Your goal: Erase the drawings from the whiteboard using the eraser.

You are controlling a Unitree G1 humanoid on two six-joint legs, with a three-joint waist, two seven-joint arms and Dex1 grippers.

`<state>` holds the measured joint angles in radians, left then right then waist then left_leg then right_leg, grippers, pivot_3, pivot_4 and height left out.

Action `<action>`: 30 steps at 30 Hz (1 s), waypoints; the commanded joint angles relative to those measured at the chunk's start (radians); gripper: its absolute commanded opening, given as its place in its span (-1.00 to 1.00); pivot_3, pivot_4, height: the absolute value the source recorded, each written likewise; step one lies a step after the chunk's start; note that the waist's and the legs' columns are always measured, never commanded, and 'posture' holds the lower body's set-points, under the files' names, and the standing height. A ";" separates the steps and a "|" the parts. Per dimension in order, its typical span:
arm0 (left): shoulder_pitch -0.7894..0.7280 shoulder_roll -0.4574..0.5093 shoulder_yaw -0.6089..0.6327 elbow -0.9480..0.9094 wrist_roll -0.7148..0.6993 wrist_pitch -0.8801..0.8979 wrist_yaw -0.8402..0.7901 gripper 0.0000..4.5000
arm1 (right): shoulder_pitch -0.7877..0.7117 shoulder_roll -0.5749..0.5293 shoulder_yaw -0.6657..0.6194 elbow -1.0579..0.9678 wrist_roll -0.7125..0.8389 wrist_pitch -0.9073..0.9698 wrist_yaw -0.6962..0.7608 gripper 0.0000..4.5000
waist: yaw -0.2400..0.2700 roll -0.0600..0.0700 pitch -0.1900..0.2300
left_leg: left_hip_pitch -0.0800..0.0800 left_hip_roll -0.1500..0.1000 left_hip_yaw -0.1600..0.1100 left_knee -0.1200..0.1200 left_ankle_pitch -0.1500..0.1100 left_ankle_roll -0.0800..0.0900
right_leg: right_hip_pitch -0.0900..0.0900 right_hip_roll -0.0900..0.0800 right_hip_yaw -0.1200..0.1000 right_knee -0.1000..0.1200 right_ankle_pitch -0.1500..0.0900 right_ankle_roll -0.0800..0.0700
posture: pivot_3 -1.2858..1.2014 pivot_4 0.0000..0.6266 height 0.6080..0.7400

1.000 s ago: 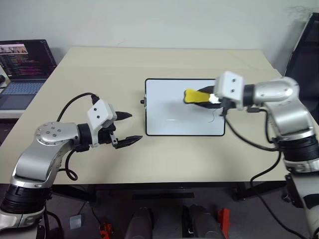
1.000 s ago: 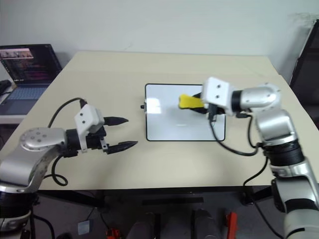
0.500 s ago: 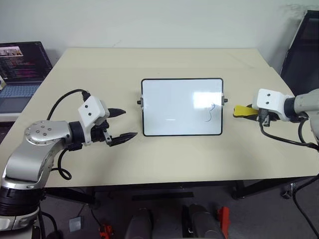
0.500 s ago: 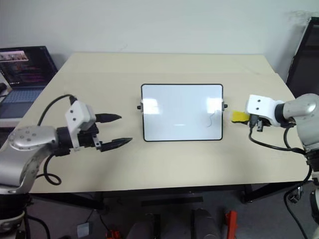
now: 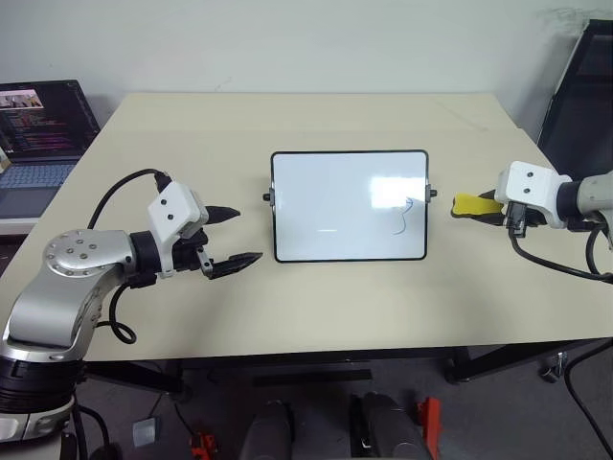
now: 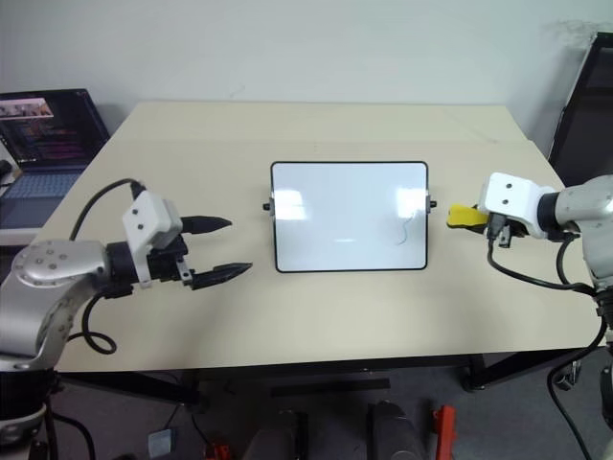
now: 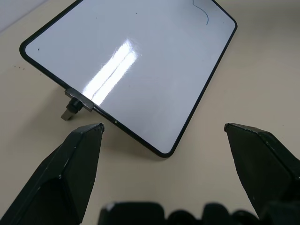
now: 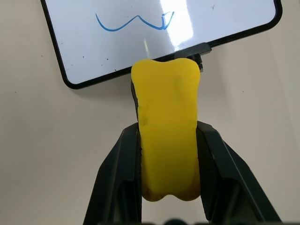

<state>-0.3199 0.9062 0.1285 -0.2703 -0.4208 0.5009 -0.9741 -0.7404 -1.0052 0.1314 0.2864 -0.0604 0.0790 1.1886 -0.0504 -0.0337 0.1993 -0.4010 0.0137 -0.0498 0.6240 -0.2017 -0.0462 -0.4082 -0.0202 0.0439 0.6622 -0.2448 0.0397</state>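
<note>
While right gripper (image 8: 168, 136) clamps yellow eraser (image 8: 166, 136), left gripper (image 5: 235, 236) gapes; whiteboard (image 5: 335, 201) bears blue squiggle (image 8: 133, 22).

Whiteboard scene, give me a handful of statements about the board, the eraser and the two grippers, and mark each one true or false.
1. The right gripper is shut on the eraser. True.
2. The whiteboard is wiped clean. False: a thin blue squiggle remains near its right short side.
3. The eraser is pressed on the board's surface. False: it is held off the board, beyond its right edge, near the small black knob.
4. The left gripper is open and holds nothing. True.
5. The left gripper rests on the whiteboard. False: it is apart from it, off the board's left edge.
6. A laptop sits beyond the table's left edge. True.
</note>
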 commanded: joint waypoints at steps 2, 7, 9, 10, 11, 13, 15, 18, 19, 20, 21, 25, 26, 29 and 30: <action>-0.045 0.005 0.015 -0.013 0.008 -0.024 0.011 1.00 | -0.036 -0.002 -0.024 -0.003 0.001 -0.019 -0.010 -0.49 | 0.000 0.000 0.000 | 0.000 0.000 0.000 0.000 0.000 0.000 | 0.000 0.000 0.000 0.000 0.000 0.000 | 0.03 -0.52 1.00; -0.090 0.017 -0.013 -0.009 0.030 -0.012 0.013 1.00 | -0.043 0.004 -0.015 0.000 -0.005 -0.022 -0.014 -0.49 | 0.000 0.000 0.000 | 0.000 0.000 0.000 0.000 0.000 0.000 | 0.000 0.000 0.000 0.000 0.000 0.000 | 0.03 -0.52 1.00; -0.113 0.029 -0.029 -0.013 0.043 0.003 0.010 1.00 | -0.043 0.006 -0.013 -0.005 -0.006 -0.019 -0.016 -0.49 | 0.000 0.000 0.000 | 0.000 0.000 0.000 0.000 0.000 0.000 | 0.000 0.000 0.000 0.000 0.000 0.000 | 0.03 -0.52 1.00; -0.126 0.040 -0.036 -0.018 0.046 0.023 0.011 1.00 | -0.042 0.006 -0.013 -0.009 -0.006 -0.017 -0.016 -0.49 | 0.000 0.000 0.000 | 0.000 0.000 0.000 0.000 0.000 0.000 | 0.000 0.000 0.000 0.000 0.000 0.000 | 0.03 -0.52 1.00; -0.140 0.047 -0.042 -0.020 0.049 0.044 0.016 1.00 | -0.040 0.007 -0.013 -0.013 -0.006 -0.016 -0.017 -0.49 | 0.000 0.000 0.000 | 0.000 0.000 0.000 0.000 0.000 0.000 | 0.000 0.000 0.000 0.000 0.000 0.000 | 0.03 -0.52 1.00; -0.162 0.047 -0.041 -0.027 0.042 0.067 0.021 1.00 | -0.034 0.007 -0.014 -0.022 -0.004 -0.012 -0.017 -0.49 | 0.000 0.000 0.000 | 0.000 0.000 0.000 0.000 0.000 0.000 | 0.000 0.000 0.000 0.000 0.000 0.000 | 0.03 -0.52 1.00; -0.171 0.045 -0.039 -0.041 0.031 0.077 0.015 1.00 | -0.029 0.007 -0.015 -0.028 -0.004 -0.009 -0.018 -0.49 | 0.000 0.000 0.000 | 0.000 0.000 0.000 0.000 0.000 0.000 | 0.000 0.000 0.000 0.000 0.000 0.001 | 0.03 -0.52 1.00; -0.168 0.045 -0.041 -0.053 0.031 0.084 0.013 1.00 | -0.022 0.007 -0.017 -0.038 -0.002 -0.002 -0.018 -0.49 | -0.001 0.000 0.000 | 0.000 0.000 0.000 0.000 0.000 0.000 | 0.000 0.000 0.000 0.000 0.000 0.001 | 0.03 -0.52 1.00; -0.167 0.045 -0.042 -0.054 0.032 0.085 0.012 1.00 | -0.021 0.007 -0.017 -0.040 -0.002 0.000 -0.018 -0.49 | -0.001 0.000 0.000 | 0.000 0.000 0.000 0.000 0.000 0.000 | 0.000 0.000 0.000 0.000 0.000 0.001 | 0.03 -0.52 1.00; -0.167 0.044 -0.044 -0.053 0.035 0.082 0.012 1.00 | -0.022 0.010 -0.016 -0.043 0.000 0.002 -0.018 -0.49 | -0.001 0.000 0.000 | 0.000 0.000 0.000 0.000 0.000 0.000 | 0.000 0.000 0.000 0.001 0.000 0.001 | 0.03 -0.52 1.00; -0.166 0.044 -0.044 -0.054 0.036 0.082 0.012 1.00 | -0.023 0.012 -0.016 -0.047 0.002 0.005 -0.017 -0.49 | -0.001 0.000 0.000 | 0.000 0.000 0.000 0.000 0.000 0.000 | 0.000 0.000 0.000 0.001 0.000 0.001 | 0.03 -0.52 1.00; -0.164 0.043 -0.041 -0.054 0.033 0.077 0.007 1.00 | -0.027 0.019 -0.020 -0.060 0.011 0.012 -0.015 -0.49 | 0.000 0.000 0.000 | 0.000 0.000 0.000 0.000 0.000 0.000 | 0.000 0.000 0.000 0.001 0.000 0.001 | 0.03 -0.52 1.00; -0.161 0.043 -0.039 -0.051 0.034 0.073 0.005 1.00 | -0.028 0.026 -0.023 -0.068 0.020 0.015 -0.014 -0.49 | 0.000 0.000 0.000 | 0.000 0.000 0.000 0.000 0.000 0.000 | 0.000 0.000 0.000 0.001 0.000 0.001 | 0.03 -0.52 1.00; -0.144 0.044 -0.032 -0.048 0.035 0.060 -0.002 1.00 | -0.038 0.063 -0.032 -0.100 0.059 0.035 -0.012 -0.49 | -0.002 0.000 0.000 | 0.000 0.000 0.000 0.000 0.000 0.000 | 0.000 0.000 0.000 0.001 0.000 0.001 | 0.03 -0.52 1.00; -0.140 0.042 -0.027 -0.049 0.032 0.059 -0.001 1.00 | -0.044 0.082 -0.030 -0.109 0.069 0.043 -0.015 -0.49 | -0.003 0.000 0.000 | 0.000 0.000 0.000 0.000 0.000 0.000 | 0.000 0.000 0.000 0.001 0.000 0.001 | 0.03 -0.52 1.00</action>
<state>-0.4582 0.9386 0.0725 -0.2890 -0.3831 0.5783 -0.9730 -0.7594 -0.9339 0.1350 0.2193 -0.0272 0.1112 1.1771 -0.0533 -0.0338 0.1993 -0.4009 0.0137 -0.0501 0.6242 -0.2017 -0.0462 -0.4082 -0.0199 0.0440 0.6630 -0.2447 0.0407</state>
